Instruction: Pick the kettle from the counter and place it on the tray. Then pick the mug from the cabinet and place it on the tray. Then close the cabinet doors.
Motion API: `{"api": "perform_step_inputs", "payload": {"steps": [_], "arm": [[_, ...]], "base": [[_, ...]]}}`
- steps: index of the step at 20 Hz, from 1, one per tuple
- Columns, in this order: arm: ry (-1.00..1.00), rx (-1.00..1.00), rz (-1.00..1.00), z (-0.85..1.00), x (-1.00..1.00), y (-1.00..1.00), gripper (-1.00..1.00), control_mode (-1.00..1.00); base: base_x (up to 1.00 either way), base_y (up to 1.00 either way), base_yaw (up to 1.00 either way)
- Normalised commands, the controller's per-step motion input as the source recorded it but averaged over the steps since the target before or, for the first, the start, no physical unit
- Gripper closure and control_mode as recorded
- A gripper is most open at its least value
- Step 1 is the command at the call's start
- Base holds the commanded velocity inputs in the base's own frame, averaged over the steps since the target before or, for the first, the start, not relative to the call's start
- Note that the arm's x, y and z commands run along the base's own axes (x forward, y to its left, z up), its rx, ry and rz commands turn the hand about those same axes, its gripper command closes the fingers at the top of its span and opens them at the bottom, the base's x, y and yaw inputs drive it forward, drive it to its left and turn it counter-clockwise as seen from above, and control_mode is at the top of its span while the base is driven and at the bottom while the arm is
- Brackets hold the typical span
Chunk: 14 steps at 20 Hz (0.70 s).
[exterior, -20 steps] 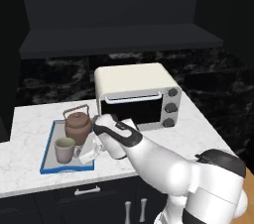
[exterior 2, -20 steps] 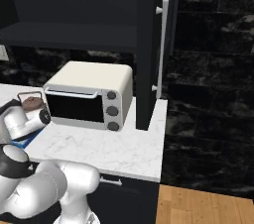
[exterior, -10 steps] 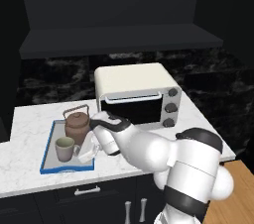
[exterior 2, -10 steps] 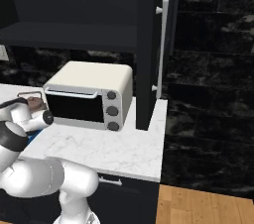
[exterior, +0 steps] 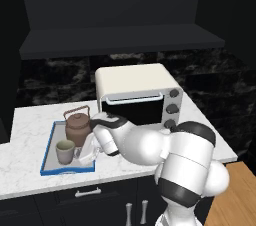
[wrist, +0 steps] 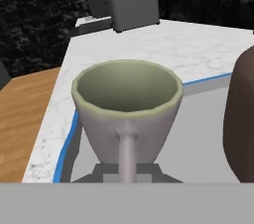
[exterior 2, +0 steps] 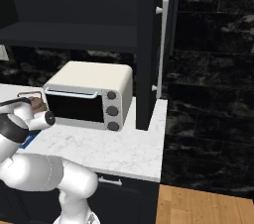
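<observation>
Since 1 second ago the arm's elbow has swung up and back toward the base, while the mug point(exterior: 65, 151) is sitting in the same spot on the tray point(exterior: 48, 156). In the hand view, the mug point(wrist: 127, 110) is standing upright, its loop handle facing the camera and running down between the dark finger tips. The gripper point(exterior: 86, 156) is resting low just beside the mug with its jaws set narrow around that handle. Close behind the mug, the kettle point(exterior: 77, 126) is standing on the tray too, apart from it by a thin gap. The tray's blue rim is lying near the front edge of the counter point(exterior: 30, 120), with bare marble open to its left. Farther back, the toaster oven point(exterior: 138, 95) is standing to the right of the tray. Beyond, 2 cabinet doors are standing open.
</observation>
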Motion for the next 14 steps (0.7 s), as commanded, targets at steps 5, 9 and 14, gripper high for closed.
{"api": "perform_step_inputs", "payload": {"steps": [5,9,14], "arm": [[-0.09,0.00,0.00,-0.19,0.00,0.05,1.00,-1.00],[-0.07,0.00,0.00,-0.09,0.00,0.01,-1.00,-1.00],[0.00,0.00,0.00,0.05,0.00,0.00,-1.00,-1.00]], "base": [[0.00,0.00,0.00],[0.00,0.00,0.00],[0.00,0.00,0.00]]}}
